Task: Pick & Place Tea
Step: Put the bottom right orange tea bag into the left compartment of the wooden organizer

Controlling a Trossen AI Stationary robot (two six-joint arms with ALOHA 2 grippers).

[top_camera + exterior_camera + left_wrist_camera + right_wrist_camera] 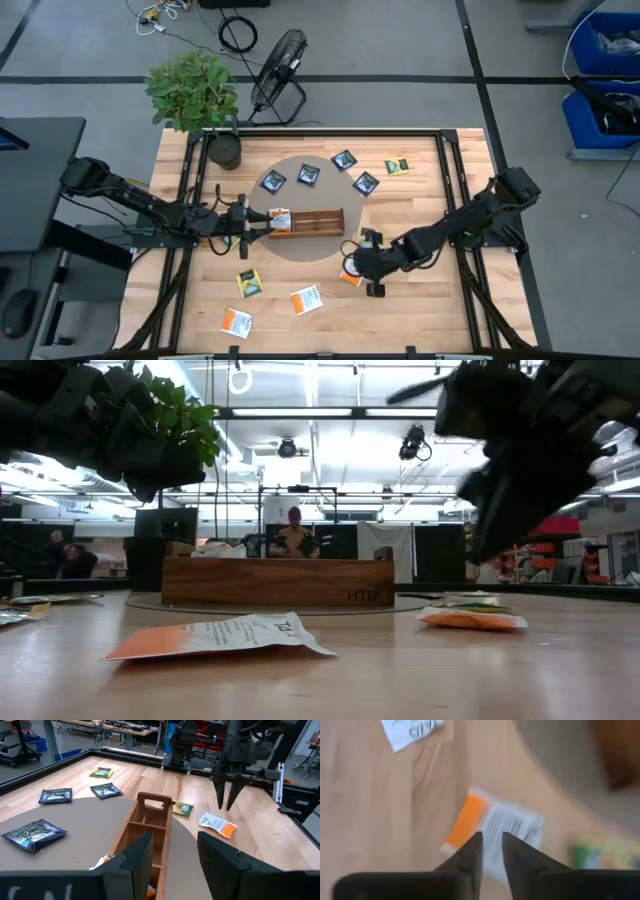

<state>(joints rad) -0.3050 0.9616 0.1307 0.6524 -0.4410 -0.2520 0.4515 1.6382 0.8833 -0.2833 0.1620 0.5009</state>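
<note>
The tea lies scattered as small flat sachets: navy ones [308, 174] on the grey mat, yellow-green ones [249, 283] and orange-and-white ones [308, 299] on the wood. My right gripper [490, 850] hangs just above one orange-and-white sachet [492, 827], which lies flat on the table right of the mat. Its fingers point down, slightly open, with nothing between them. My left gripper [175, 865] stands open at the left end of the wooden tray [150, 827], where an orange sachet [280, 218] sits. I cannot tell whether it touches the tray.
A potted plant [200, 100] stands at the far left corner, with a fan [278, 70] behind the table. A yellow-green sachet [182, 808] lies by the tray's right end. Black rails [450, 190] run along the table's sides. Bare wood shows at the near right.
</note>
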